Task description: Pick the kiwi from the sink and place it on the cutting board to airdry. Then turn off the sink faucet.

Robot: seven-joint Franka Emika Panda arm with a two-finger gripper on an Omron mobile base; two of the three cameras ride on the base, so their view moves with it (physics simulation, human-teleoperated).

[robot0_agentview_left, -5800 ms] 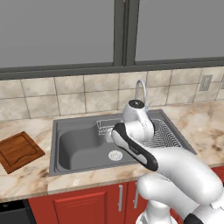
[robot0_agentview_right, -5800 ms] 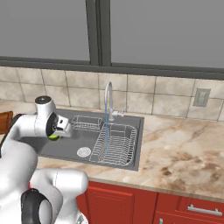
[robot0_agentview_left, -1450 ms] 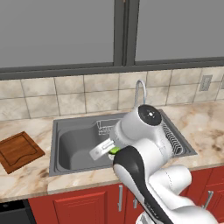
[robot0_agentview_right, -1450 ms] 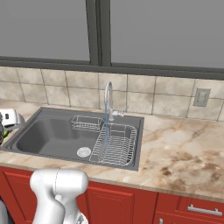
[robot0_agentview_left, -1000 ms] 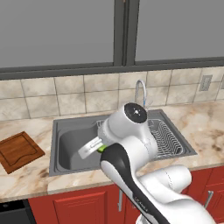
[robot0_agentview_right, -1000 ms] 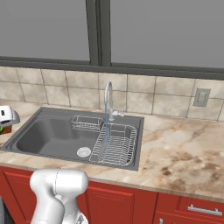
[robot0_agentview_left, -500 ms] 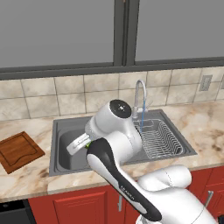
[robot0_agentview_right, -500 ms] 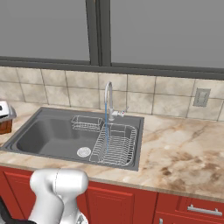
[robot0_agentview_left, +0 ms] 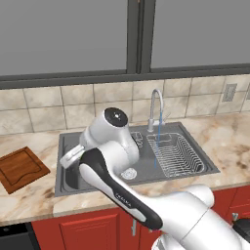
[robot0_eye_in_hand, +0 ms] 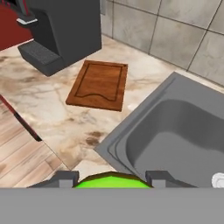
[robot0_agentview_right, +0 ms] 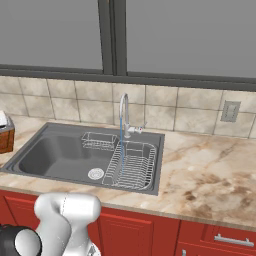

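- We hold the kiwi [robot0_eye_in_hand: 112,180] in our end effector [robot0_eye_in_hand: 112,179]. The two dark fingertips [robot0_eye_in_hand: 65,178] sit on each side of the green fruit and pinch it.
- The kiwi hangs above the edge of the sink [robot0_eye_in_hand: 175,131], on the side nearest the cutting board [robot0_eye_in_hand: 99,85]. It is not over the cutting board yet.
- The kiwi could slip out, we think, because it is round and wet. Then it would drop onto the worktop [robot0_eye_in_hand: 65,118] or roll back into the sink.
- If we let go too high over the cutting board, the kiwi could bounce and roll off. The shallow groove may not stop it.
- A big dark machine [robot0_eye_in_hand: 61,30] stands just beside the cutting board, so we could bump it if we reach too far.
- Water runs from the sink faucet [robot0_agentview_left: 155,108], so that job is not done yet.
- We see too little of the kiwi to tell which way its long side points.
- The cutting board's long side points away from the sink's near corner, toward the tiled wall [robot0_eye_in_hand: 175,30].
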